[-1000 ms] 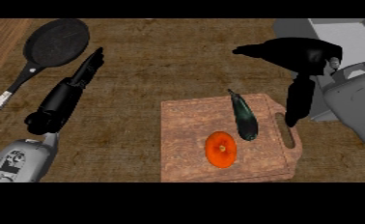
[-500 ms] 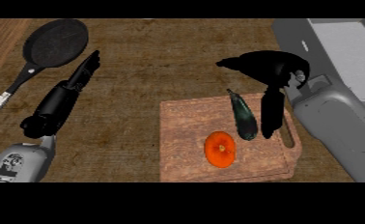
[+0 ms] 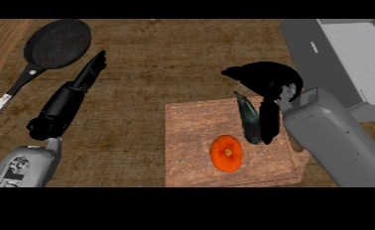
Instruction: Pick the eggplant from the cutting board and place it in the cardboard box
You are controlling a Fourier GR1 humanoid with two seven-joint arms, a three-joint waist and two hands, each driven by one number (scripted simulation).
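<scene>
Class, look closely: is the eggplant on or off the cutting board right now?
On. The dark elongated eggplant lies on the brown wooden cutting board, beside the orange round vegetable.

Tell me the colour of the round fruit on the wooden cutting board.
Orange, seen in the head view: the round fruit lies beside the dark eggplant.

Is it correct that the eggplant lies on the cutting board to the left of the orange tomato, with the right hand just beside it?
Not quite. In the head view the eggplant lies on the cutting board to the right of the orange tomato, not the left. The right hand is indeed just beside it.
</scene>
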